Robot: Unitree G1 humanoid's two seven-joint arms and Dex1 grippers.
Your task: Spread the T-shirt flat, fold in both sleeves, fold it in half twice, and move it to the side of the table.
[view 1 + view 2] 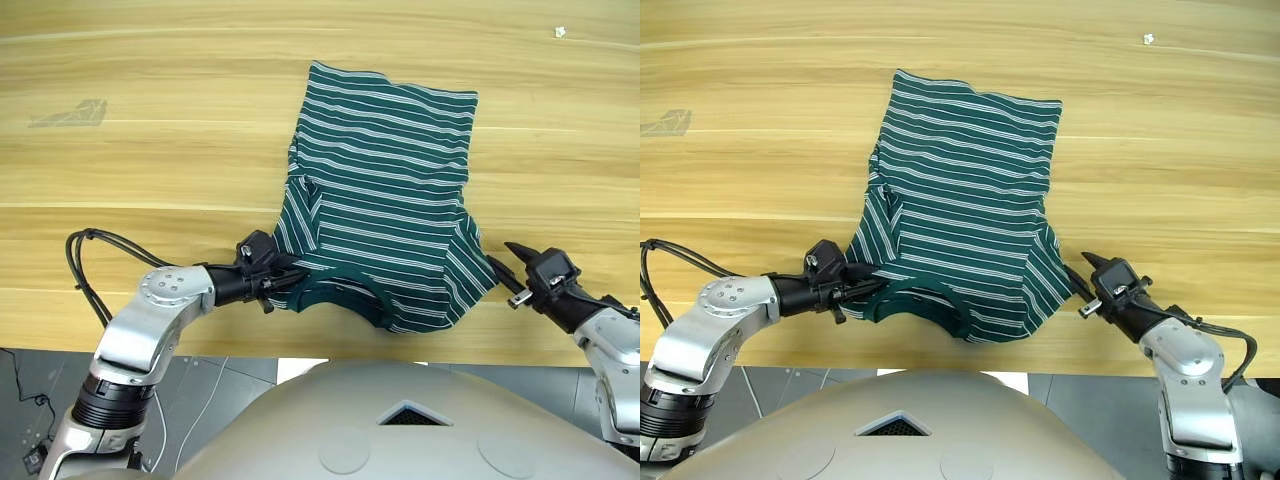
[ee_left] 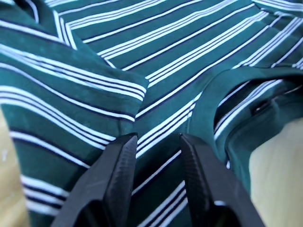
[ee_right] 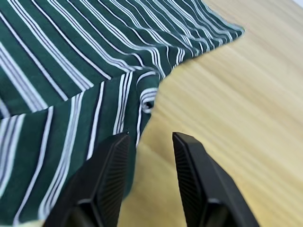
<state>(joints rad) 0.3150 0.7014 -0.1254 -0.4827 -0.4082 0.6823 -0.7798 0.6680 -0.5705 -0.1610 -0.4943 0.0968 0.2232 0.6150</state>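
Striped green T-shirt (image 1: 960, 200) is lying on the wooden table (image 1: 1160, 150), collar end closest to me, sleeves look folded in. My left claw (image 1: 862, 280) is touching the shirt's near left corner by the collar. My right claw (image 1: 1083, 283) sits spread apart just beside its near right corner. There's a tiny white speck (image 1: 1148, 39) well past its far right corner.

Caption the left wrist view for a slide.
Open left gripper over the green white-striped fabric T-shirt beside its collar.
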